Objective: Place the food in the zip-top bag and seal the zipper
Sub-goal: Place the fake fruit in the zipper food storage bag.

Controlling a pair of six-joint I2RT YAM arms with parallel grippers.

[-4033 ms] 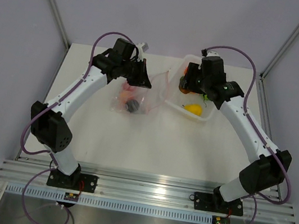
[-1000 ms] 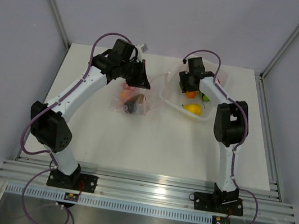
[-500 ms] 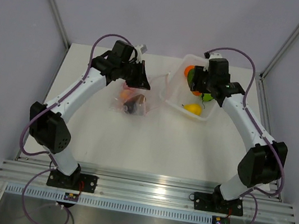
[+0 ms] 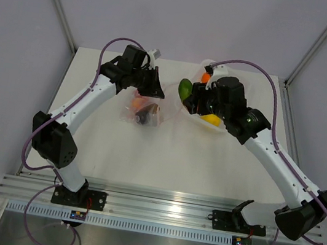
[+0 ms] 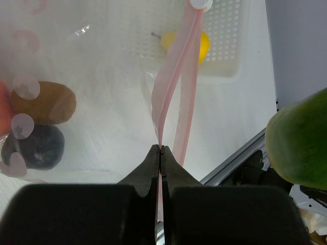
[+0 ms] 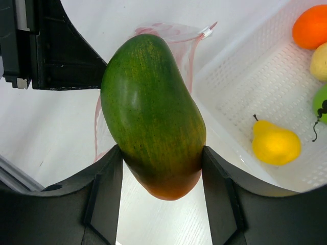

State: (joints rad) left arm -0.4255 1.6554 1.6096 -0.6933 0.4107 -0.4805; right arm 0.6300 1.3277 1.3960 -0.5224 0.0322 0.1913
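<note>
The left claw (image 5: 160, 153) is clenched on the pink zipper (image 5: 176, 81) at one end of the zip-top bag (image 5: 92, 61), and the two strips part into a narrow slit ahead of it. A brown fruit (image 5: 46, 102) and a dark fruit (image 5: 36, 148) lie inside the bag on the worktop (image 4: 165, 154). The right claw (image 6: 159, 158) grasps a green toy fruit (image 6: 150, 107) across its lower half, in the air between the white tray (image 6: 240, 87) and the bag mouth. The fruit looks hard, glossy and light, so probably slippery; a grip across its broad middle suits it. The bag film is thin, crinkly and limp, best held by the stiffer zipper. A yellow pear (image 6: 275, 144) and an orange fruit (image 6: 311, 25) wait in the tray.
</note>
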